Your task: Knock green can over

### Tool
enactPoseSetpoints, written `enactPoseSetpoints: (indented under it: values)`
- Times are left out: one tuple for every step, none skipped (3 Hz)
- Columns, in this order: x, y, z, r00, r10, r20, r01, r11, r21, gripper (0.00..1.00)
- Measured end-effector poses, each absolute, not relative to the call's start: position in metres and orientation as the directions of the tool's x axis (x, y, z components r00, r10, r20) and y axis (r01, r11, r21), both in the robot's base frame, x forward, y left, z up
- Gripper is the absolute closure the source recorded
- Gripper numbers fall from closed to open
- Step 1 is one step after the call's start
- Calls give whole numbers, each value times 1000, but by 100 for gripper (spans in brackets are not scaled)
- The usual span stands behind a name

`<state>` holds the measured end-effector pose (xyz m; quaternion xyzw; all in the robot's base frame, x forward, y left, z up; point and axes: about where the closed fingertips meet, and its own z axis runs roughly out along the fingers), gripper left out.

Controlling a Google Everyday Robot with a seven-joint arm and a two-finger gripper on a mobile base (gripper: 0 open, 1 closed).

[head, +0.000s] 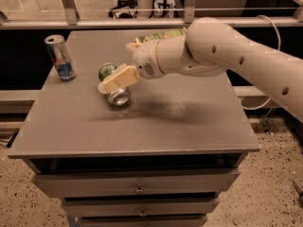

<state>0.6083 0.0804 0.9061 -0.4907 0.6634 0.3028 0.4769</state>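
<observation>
As far as I can judge from where I stand, the green can [112, 85] is no longer upright: it lies on its side on the desk [189, 126], right under the tip of the hand [116, 66]. Its silver end faces out toward the front edge, below the hand, and its green body shows just to the hand's left and a little behind. That puts its long axis running from the back of the desk toward the front, roughly square to the arm [222, 51], which reaches in from the right.

The hand looks spread, not pinching anything. The near finger [120, 78] lies slantwise across the top of the can and seems to touch it. The far finger pokes up behind, apart from the can.

To my eye the knocking-over is done or nearly so. What matters next is that the can lies below and slightly left of the hand, so a lift straight up and back to the right should leave it lying. A sideways drag could set it rolling.

Well off to the hand's left stands a blue-and-silver can [60, 58], upright. Behind the hand, a green snack bag [158, 34] peeks out past the arm.
</observation>
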Motion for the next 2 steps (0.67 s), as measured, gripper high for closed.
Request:
enactPoseSetpoints:
  values:
    - [625,70,914,-57,-361,-931,-935,345,-77,0]
    - [615,39,912,-36,-386,-922,-941,323,-99,0]
